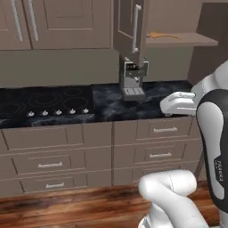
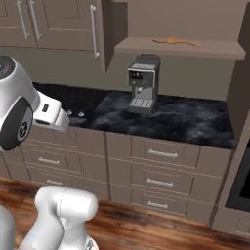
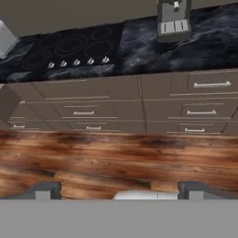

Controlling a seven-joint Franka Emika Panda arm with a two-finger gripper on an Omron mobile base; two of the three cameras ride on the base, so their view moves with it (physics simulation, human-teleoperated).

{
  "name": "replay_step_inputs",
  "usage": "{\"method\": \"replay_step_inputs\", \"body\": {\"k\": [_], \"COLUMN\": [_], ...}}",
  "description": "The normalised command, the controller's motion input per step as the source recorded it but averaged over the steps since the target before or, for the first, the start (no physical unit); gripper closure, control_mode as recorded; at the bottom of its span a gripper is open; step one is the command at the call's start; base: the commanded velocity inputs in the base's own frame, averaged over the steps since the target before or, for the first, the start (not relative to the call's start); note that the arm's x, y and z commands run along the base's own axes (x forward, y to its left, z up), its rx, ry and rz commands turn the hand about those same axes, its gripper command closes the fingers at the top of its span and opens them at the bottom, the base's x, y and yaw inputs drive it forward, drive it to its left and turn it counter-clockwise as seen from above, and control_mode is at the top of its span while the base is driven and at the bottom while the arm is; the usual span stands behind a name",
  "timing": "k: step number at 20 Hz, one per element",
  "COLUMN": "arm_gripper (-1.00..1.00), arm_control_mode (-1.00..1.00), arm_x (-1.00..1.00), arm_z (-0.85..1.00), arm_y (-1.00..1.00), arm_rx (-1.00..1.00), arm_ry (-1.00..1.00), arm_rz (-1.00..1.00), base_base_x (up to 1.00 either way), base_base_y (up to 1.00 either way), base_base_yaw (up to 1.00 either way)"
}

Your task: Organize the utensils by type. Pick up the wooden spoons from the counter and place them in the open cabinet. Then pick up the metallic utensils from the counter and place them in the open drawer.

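Wooden spoons (image 2: 176,42): seeing an orange-brown shape lying on the open cabinet (image 1: 131,26) shelf, high above and beyond the pincer (image 3: 120,191); not telling whether one or two. Noting pincer fingers spread wide, gripping nothing, pointing down at floor and drawer fronts, with the worktop (image 3: 139,46) further ahead. Judging a search for the next utensil as the step in hand. Recommending lifting the hand's gaze onto the worktop first, then descending from above, closing across the thin handle.

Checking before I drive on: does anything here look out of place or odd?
Nothing looks spilled or damaged. A wooden spoon lies on the open cabinet shelf; the coffee machine stands upright on the counter. One drawer is open; the other visible drawers are shut.
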Motion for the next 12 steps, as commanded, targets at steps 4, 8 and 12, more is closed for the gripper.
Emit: {"method": "replay_step_inputs", "body": {"k": [4,8,12], "arm_gripper": [-1.00,-1.00,-1.00], "arm_control_mode": [1.00,1.00,1.00], "arm_x": [0.00,0.00,0.00], "arm_z": [0.00,0.00,0.00], "arm_y": [0.00,0.00,0.00], "arm_rx": [0.00,0.00,0.00], "arm_ry": [0.00,0.00,0.00], "arm_rz": [0.00,0.00,0.00], "base_base_x": [-0.18,-0.06,0.00], "base_base_y": [1.00,1.00,0.98], "base_base_yaw": [0.57,0.67,0.67]}}
